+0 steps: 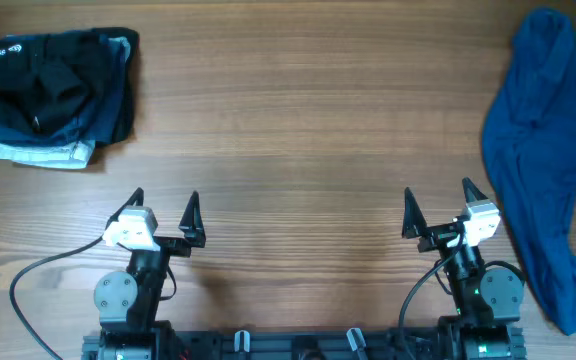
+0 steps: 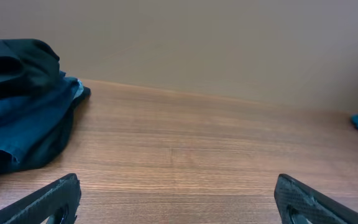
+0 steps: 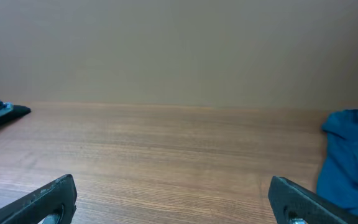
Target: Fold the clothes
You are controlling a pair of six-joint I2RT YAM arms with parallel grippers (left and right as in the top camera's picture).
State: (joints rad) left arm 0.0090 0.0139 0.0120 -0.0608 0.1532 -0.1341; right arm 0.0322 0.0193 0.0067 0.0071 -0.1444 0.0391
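Note:
A crumpled blue garment [image 1: 548, 160] lies spread along the table's right side; it shows at the right edge of the right wrist view [image 3: 350, 162]. A stack of folded dark clothes [image 1: 60, 95] sits at the far left corner, also in the left wrist view [image 2: 20, 102]. My left gripper [image 1: 164, 212] is open and empty near the front edge, left of centre; its fingers frame bare wood [image 2: 176, 199]. My right gripper [image 1: 438, 206] is open and empty near the front, just left of the blue garment [image 3: 173, 199].
The wooden table [image 1: 298, 130] is bare between the folded stack and the blue garment. A black cable [image 1: 38, 275] loops at the front left by the left arm's base. A plain wall stands behind the table.

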